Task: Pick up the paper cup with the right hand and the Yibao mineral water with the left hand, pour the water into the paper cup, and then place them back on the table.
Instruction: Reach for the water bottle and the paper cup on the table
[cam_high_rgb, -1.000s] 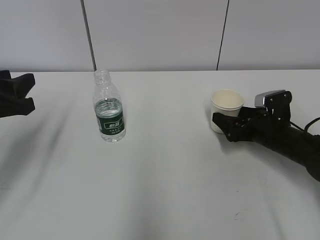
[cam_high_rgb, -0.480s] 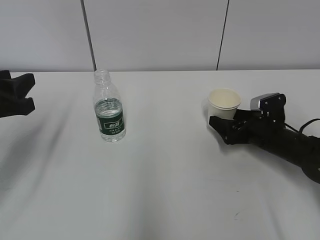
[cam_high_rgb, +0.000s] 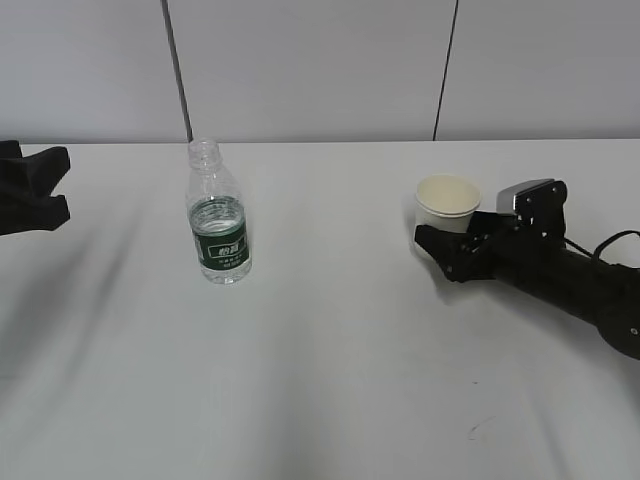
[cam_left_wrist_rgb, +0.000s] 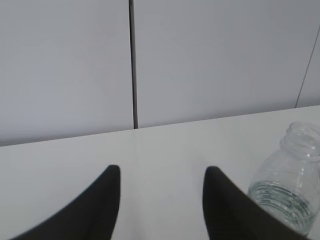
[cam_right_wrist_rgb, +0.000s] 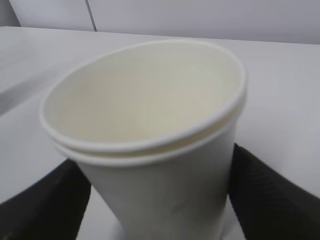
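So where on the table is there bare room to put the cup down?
Free: the wide stretch of table between the Yibao mineral water and the paper cup, and the whole near strip. Crowded: only right around the cup, where the right hand is open around it.

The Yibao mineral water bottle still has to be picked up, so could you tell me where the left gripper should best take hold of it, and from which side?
Probably around the labelled middle of the Yibao mineral water, approached sideways from the left hand's side. The bottle stands upright on the table with its neck open, so a level grip on the body should keep it from tipping or spilling.
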